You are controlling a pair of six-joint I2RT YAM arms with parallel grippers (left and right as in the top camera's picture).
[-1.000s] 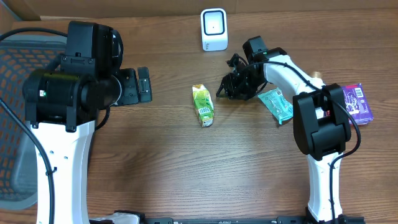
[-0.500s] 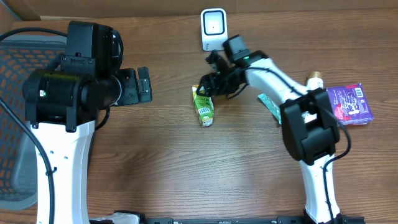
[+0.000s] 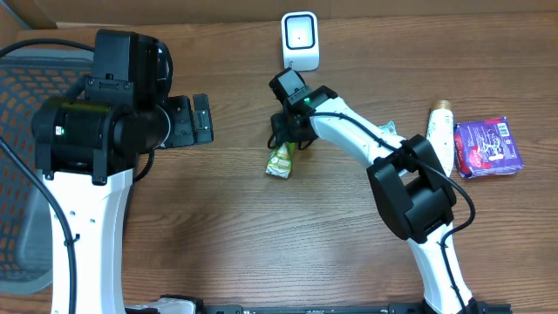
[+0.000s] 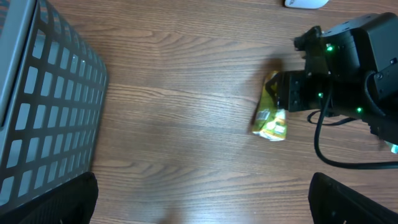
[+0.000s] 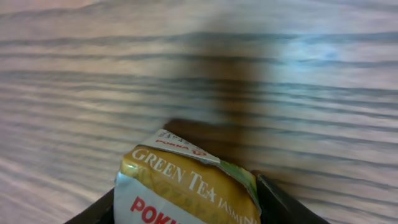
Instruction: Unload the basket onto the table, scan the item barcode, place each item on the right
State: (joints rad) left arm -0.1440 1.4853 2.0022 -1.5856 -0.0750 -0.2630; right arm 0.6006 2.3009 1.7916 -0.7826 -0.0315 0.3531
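Observation:
The item is a green tea carton [image 3: 279,162], yellow-green, lying tilted on the wooden table below the white barcode scanner [image 3: 300,41]. My right gripper [image 3: 284,139] reaches down onto its upper end. In the right wrist view the carton [image 5: 180,177] fills the gap between both black fingers [image 5: 283,202] of the right gripper [image 5: 186,208], which is still part open. The left wrist view shows the same carton [image 4: 271,115] at the right gripper [image 4: 291,93]. My left gripper [image 3: 202,119] hangs open and apart at the left, its fingertips [image 4: 348,202] wide over bare wood.
A mesh basket [image 3: 22,96] stands at the far left, also in the left wrist view [image 4: 43,112]. At the right lie a cream bottle [image 3: 442,133] and a purple packet [image 3: 488,146]. A teal packet [image 3: 388,131] peeks out behind the right arm.
My right gripper swept left from the teal packet to the green tea carton. The carton has shifted and tilted. The left arm stayed still.

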